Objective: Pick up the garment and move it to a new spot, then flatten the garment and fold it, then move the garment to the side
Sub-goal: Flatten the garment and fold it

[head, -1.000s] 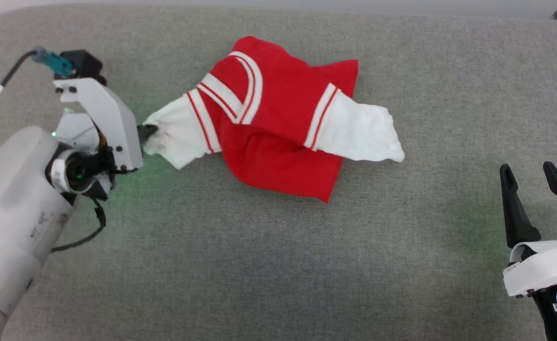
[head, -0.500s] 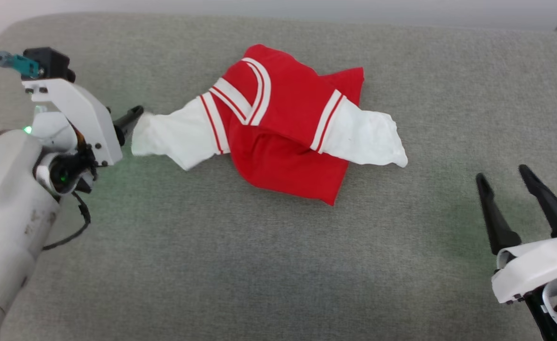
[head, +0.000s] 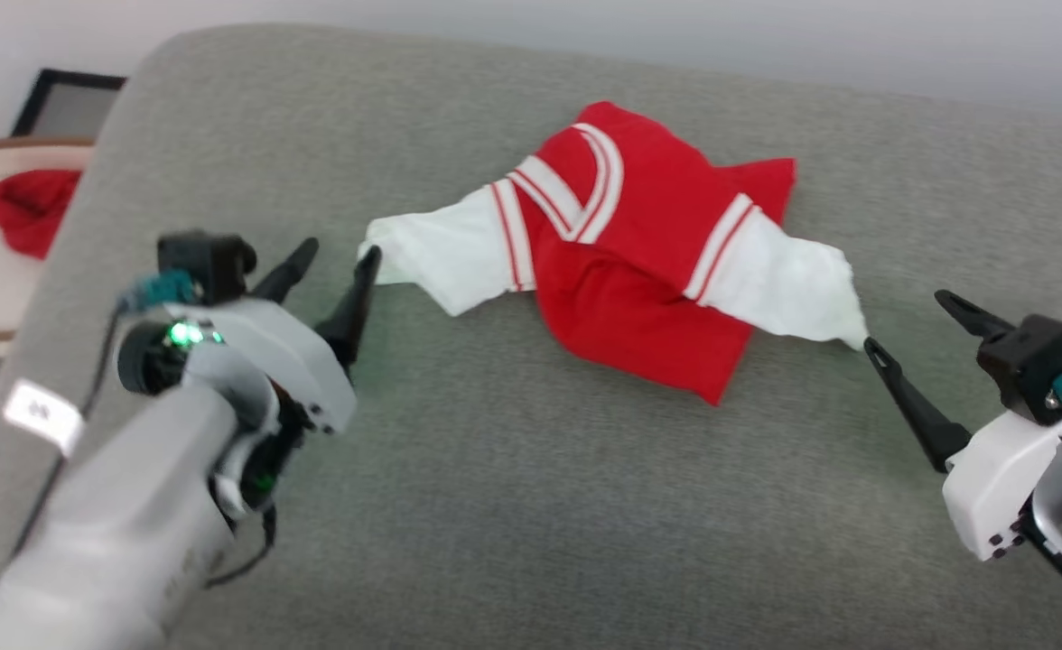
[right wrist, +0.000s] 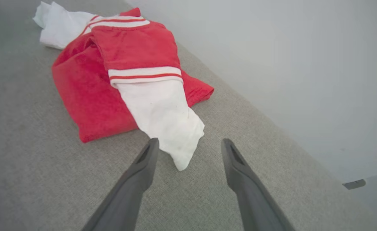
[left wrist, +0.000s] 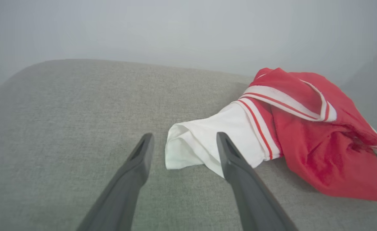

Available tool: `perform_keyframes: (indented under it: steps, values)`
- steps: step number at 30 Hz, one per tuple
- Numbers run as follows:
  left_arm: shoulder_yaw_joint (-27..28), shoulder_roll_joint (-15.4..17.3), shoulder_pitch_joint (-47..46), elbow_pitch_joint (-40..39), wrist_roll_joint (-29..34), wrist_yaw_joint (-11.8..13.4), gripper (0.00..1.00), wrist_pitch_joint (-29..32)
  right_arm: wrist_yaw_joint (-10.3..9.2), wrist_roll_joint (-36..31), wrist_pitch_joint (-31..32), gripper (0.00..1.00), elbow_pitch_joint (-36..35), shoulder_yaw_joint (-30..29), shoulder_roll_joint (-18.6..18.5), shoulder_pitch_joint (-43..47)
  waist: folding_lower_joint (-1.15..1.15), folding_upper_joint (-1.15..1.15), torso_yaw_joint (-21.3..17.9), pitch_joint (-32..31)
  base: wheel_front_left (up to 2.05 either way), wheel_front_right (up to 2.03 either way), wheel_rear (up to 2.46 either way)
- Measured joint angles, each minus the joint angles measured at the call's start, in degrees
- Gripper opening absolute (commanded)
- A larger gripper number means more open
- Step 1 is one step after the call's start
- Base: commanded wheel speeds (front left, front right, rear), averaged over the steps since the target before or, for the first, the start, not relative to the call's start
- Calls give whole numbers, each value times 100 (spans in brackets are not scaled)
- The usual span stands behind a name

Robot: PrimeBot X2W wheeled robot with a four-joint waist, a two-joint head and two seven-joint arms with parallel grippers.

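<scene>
The garment [head: 639, 271] is a red jersey shirt with white sleeves and red-white striped trim, lying crumpled on the grey cushion [head: 513, 506]. One white sleeve points left, the other right. My left gripper [head: 337, 255] is open just left of the left sleeve end, its fingers apart and nothing between them; the left wrist view shows the garment's sleeve cuff [left wrist: 188, 150] lying between the left gripper's [left wrist: 183, 144] tips on the cushion. My right gripper [head: 906, 320] is open at the right sleeve's tip; in the right wrist view the garment's sleeve end [right wrist: 175, 154] lies between the right gripper's [right wrist: 190, 143] fingers.
A pale basket with a brown rim [head: 7, 149] stands beyond the cushion's left edge, with a red cloth [head: 30, 208] in it. A dark frame [head: 66, 99] leans behind it. A grey wall [head: 585, 27] runs behind the cushion. Bare cushion spreads in front of the shirt.
My left gripper has opened and let go of the left sleeve, which now rests on the cushion. The right gripper moved up to the right sleeve tip. The head camera has shifted.
</scene>
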Motion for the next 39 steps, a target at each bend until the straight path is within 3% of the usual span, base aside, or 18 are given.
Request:
perform_keyframes:
  steps: [6,9,13,17,28,29,30,31,32,39]
  values:
    - [185,23,675,-1028,658,792,100,-470,0,330,289,100,247,715,-686,-601,0,0,397,36,0,0,0]
    - [732,-64,1063,-1705,1167,1104,100,-495,0,492,391,100,424,995,-981,-799,0,0,586,88,0,0,0]
    - [1466,-347,1824,-2491,1918,1282,100,-506,0,622,487,100,606,1322,-1335,-988,0,0,804,195,0,0,0]
    - [2162,-671,2401,-2951,2485,1267,100,-509,0,662,538,100,688,1648,-1580,-1206,0,0,953,358,0,0,0]
    - [3134,-1459,2987,-3080,3163,582,100,-509,0,662,502,100,844,2224,-1874,-1653,0,0,1217,706,0,0,0]
    - [3188,-1507,2999,-3063,3205,534,100,-509,-1,662,486,80,854,2251,-1878,-1664,0,0,1228,718,0,0,0]
    - [3236,-1549,3011,-3044,3245,482,100,-509,-1,662,464,80,868,2269,-1876,-1678,0,0,1232,723,0,0,0]
    - [3283,-1585,3029,-3027,3285,449,100,-509,-1,666,436,37,890,2276,-1866,-1697,0,0,1229,721,0,0,0]
    - [3327,-1622,3050,-3011,3311,405,100,-509,-1,670,423,3,925,2262,-1845,-1717,0,0,1221,714,0,0,0]
    - [3590,-1751,3241,-2920,3445,215,100,-509,0,899,165,0,1190,1580,-1512,-1469,0,0,1091,594,0,0,0]
